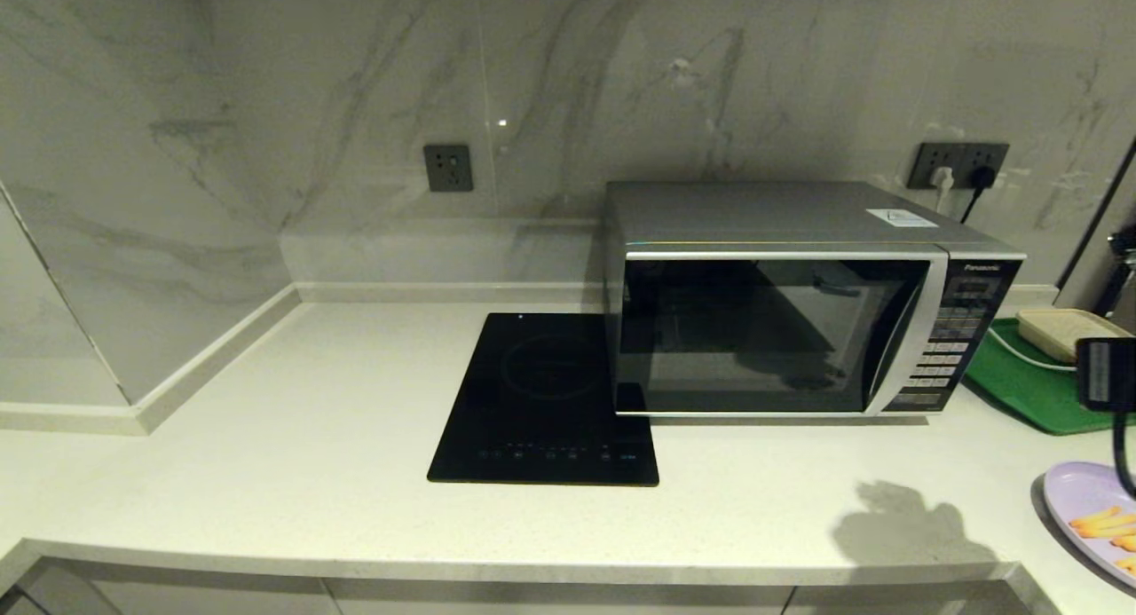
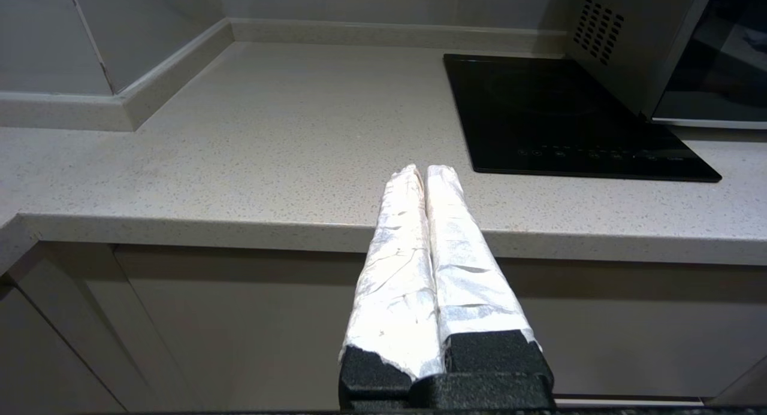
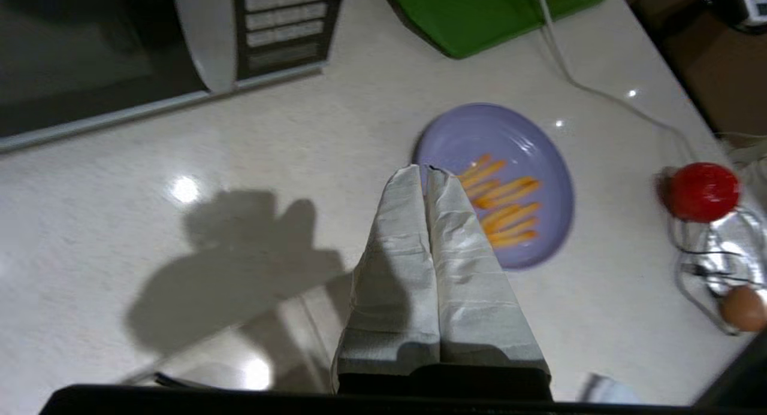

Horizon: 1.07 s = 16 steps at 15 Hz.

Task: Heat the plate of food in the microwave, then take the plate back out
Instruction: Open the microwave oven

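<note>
The silver microwave stands at the back right of the counter with its dark glass door closed; its keypad panel shows in the right wrist view. The lavender plate with orange-yellow fries lies on the counter at the front right, in front of the microwave's keypad side. My right gripper hovers above the counter, shut and empty, its taped tips over the plate's near rim. My left gripper is shut and empty, held low at the counter's front edge, left of the microwave.
A flat black hob lies left of the microwave. A green tray with a beige lidded container sits to its right. A white cable, a red ball and an egg lie to the right of the plate.
</note>
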{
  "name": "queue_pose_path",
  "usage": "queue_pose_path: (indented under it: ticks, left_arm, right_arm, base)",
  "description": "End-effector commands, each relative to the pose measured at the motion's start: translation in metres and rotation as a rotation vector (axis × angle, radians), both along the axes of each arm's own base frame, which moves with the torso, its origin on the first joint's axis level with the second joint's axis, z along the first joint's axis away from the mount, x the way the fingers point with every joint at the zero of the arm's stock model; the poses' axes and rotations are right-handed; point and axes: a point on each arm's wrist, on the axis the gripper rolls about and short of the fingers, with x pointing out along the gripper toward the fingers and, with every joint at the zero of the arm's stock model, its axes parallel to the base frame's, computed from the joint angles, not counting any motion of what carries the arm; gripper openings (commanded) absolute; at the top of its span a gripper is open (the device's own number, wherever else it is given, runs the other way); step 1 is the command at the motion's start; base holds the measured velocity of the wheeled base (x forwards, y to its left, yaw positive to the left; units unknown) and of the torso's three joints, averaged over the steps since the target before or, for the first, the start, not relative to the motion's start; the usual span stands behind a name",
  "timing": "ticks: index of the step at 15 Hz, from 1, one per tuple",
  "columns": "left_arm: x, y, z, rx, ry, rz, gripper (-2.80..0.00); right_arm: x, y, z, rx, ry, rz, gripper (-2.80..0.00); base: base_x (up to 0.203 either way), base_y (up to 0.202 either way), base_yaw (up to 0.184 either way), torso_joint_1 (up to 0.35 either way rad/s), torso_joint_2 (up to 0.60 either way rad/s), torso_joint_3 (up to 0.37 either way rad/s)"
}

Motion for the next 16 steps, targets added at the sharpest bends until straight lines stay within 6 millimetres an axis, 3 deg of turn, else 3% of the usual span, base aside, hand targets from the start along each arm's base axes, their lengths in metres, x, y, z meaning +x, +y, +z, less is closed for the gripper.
queue_pose_path:
  ticks: [1,4,10,11,16]
  left_arm:
    - [0.000,0.000,0.000,-0.001,0.000,0.000,-2.80]
    - [0.000,0.000,0.000,-0.001,0.000,0.000,-2.80]
    - [0.000,0.000,0.000,-0.001,0.000,0.000,-2.80]
    - [0.000,0.000,0.000,-0.001,0.000,0.000,-2.80]
    - [0.000,0.000,0.000,-0.001,0.000,0.000,-2.80]
  right_arm:
    - [0.031,0.023,-0.029,0.017,0.008,-0.038,-2.80]
    - [0.050,0.054,-0.055,0.015,-0.091,-0.115,-2.80]
    - [0.083,0.067,-0.080,0.032,-0.156,-0.158,-2.80]
    - [0.089,0.068,-0.086,0.021,-0.143,-0.165,0.00]
    - [0.109,0.075,-0.094,0.039,-0.169,-0.179,0.00]
  base:
    - [0.000,0.000,0.000,0.000,0.00,0.000]
    - [0.000,0.000,0.000,0.000,0.00,0.000]
    - [0.000,0.000,0.000,0.000,0.00,0.000]
    - [0.000,0.000,0.000,0.000,0.00,0.000]
    - [0.000,0.000,0.000,0.000,0.00,0.000]
